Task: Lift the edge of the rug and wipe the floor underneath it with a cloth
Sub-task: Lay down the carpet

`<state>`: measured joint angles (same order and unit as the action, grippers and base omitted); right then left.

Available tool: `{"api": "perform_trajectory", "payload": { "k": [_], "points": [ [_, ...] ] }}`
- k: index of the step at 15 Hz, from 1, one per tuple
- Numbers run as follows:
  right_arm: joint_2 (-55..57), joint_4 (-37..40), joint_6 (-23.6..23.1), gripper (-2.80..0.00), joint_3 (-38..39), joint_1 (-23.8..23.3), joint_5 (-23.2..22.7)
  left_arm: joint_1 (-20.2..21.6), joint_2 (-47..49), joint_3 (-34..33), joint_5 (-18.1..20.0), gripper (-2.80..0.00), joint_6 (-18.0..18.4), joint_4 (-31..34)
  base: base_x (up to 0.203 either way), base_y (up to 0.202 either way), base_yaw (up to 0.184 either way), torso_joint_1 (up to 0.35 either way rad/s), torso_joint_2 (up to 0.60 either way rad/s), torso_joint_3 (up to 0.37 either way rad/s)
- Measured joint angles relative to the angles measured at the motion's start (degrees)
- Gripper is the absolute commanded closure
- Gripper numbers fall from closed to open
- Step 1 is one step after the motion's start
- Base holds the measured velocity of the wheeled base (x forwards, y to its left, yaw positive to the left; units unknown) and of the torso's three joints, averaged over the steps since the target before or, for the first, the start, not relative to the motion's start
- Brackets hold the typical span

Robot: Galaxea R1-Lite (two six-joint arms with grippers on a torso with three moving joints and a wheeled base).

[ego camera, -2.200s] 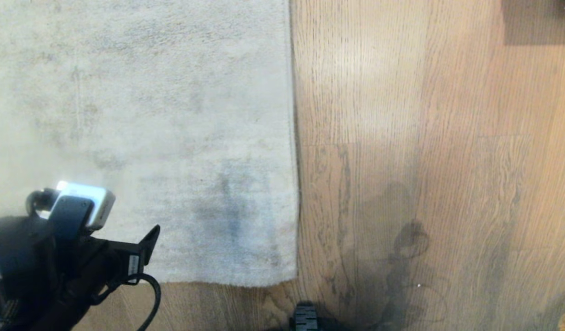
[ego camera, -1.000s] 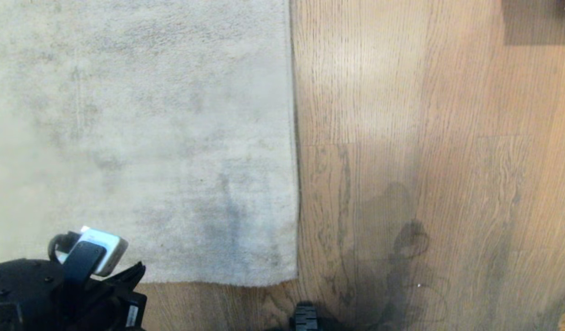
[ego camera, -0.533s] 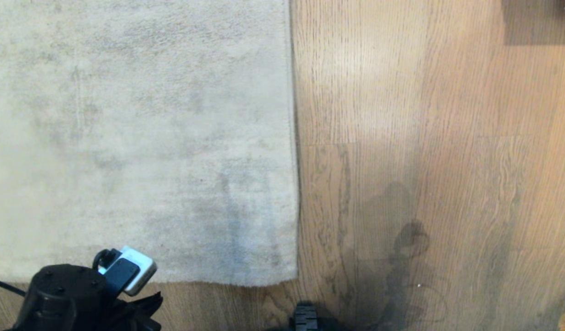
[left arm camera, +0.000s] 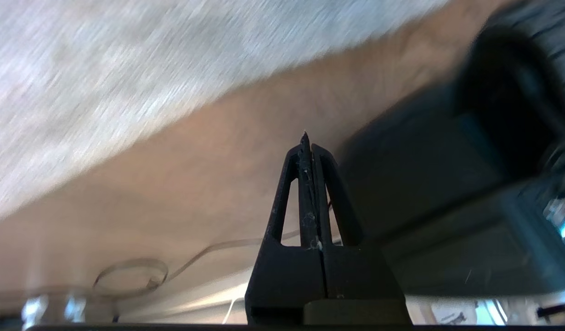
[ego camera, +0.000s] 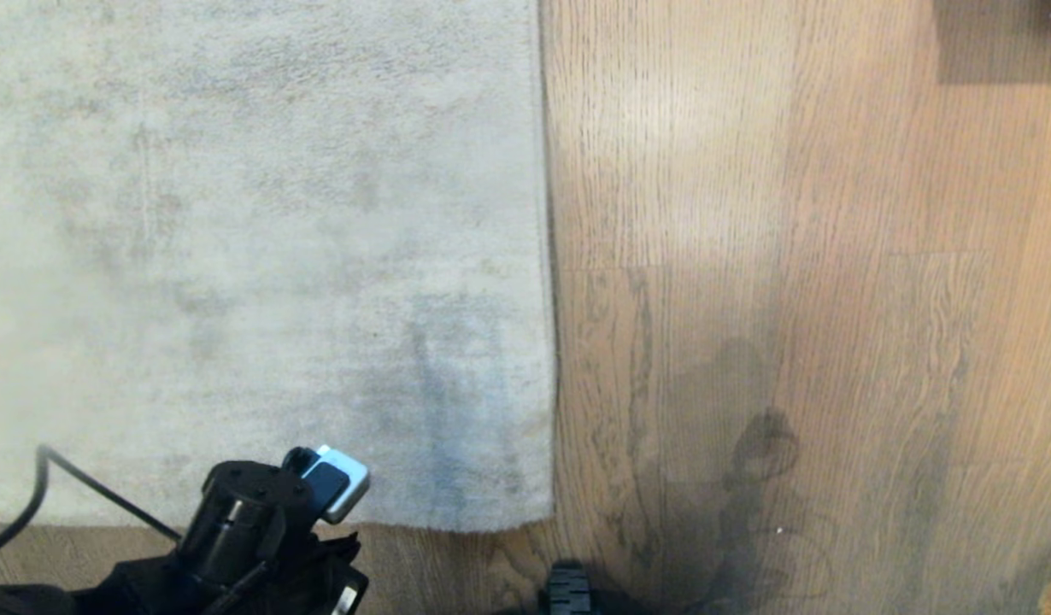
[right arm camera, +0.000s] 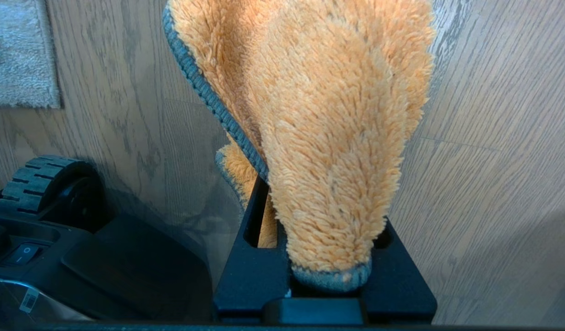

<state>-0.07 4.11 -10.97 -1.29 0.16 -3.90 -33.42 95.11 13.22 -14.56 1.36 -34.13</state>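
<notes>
left gripper [left arm camera: 308, 138] closed, empty, above floor [ego camera: 790, 256] near rug edge [ego camera: 457, 523] – right gripper [right arm camera: 310, 257] clamps cloth [right arm camera: 319, 115]. rug flat, not lifted – wiping not begun.

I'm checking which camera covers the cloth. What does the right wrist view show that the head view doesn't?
Only the right wrist view shows the orange cloth clamped in the right gripper; the head view has just a scrap of the cloth at its lower right corner. Only the head view shows the left arm at the rug's near edge. Both show the rug lying flat and the wood floor.
</notes>
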Motion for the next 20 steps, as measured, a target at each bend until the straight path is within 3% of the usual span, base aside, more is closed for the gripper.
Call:
{"api": "perform_trajectory", "payload": {
  "k": [8,13,20],
  "points": [
    [0.00,0.00,0.00,0.00,0.02,0.00,-0.01,-3.43,18.59,4.39,1.64,0.00,-0.02,-20.10,0.000,0.000,0.000,0.000,0.00,0.000],
    [0.00,-0.01,-0.02,0.00,0.02,0.00,-0.01,-4.81,26.14,8.45,1.55,0.00,0.32,-28.12,0.000,0.000,0.000,0.000,0.00,0.000],
    [0.00,0.00,-0.04,0.00,0.00,0.00,0.00,-5.22,33.04,9.10,1.42,0.00,2.08,-37.68,0.000,0.000,0.000,0.000,0.00,0.000]
  ]
}}
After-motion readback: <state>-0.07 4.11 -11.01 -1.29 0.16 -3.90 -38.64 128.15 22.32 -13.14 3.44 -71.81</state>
